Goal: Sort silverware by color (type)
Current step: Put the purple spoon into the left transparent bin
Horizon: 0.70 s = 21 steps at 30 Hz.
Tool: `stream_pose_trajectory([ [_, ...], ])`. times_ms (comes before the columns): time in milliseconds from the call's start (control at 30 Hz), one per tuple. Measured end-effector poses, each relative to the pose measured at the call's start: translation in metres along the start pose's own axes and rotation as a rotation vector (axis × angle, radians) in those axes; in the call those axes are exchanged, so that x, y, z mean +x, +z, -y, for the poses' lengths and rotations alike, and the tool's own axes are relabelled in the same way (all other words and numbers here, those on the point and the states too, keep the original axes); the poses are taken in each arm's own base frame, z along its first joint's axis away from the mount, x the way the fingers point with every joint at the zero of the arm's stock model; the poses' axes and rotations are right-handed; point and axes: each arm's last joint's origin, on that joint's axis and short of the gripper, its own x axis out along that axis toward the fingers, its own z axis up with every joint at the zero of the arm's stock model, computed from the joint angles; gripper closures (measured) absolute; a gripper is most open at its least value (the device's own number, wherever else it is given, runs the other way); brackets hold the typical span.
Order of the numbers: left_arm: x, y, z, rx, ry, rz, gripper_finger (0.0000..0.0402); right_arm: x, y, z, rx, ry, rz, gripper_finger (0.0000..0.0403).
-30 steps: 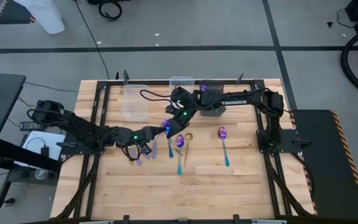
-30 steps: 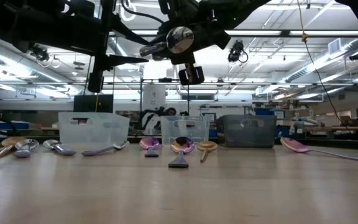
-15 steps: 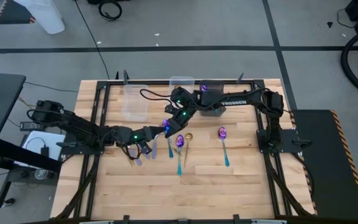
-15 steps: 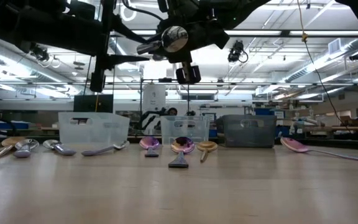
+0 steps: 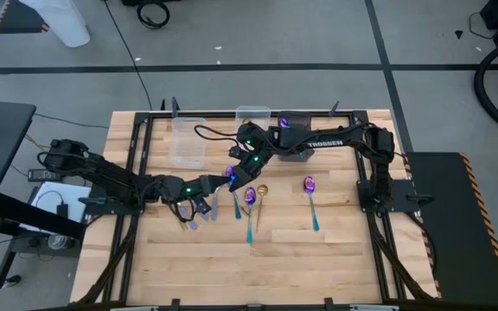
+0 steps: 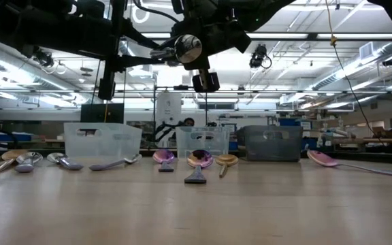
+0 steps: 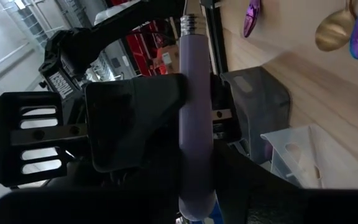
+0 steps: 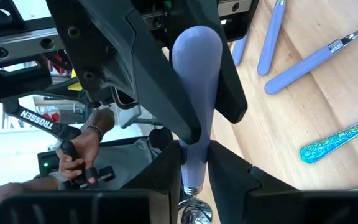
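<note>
Where the left gripper (image 7: 196, 186) sits: fingers clamped on the handle's free end, above the bench (image 5: 318, 259).
Lavender-handled spoon (image 8: 196, 62): in the air, long axis bridging both grippers.
Right gripper (image 8: 196, 165): fingers clamped near the bowl.
Coming move: likely the left fingers release.
</note>
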Motion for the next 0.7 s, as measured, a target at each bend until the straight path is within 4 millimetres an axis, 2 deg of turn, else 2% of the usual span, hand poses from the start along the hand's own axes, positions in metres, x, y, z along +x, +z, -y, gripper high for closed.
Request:
stream_pose_trajectory([
  [400, 0.0, 0.0, 0.001, -0.04, -0.008, 0.002, 0.0322, -0.004, 0.003, 0.002, 0.012, 0.028, -0.02, 0.0246],
  [700, 0.0, 0.0, 0.003, -0.108, -0.022, -0.016, 0.0322, -0.03, 0.007, 0.011, 0.07, -0.023, -0.015, 0.022],
])
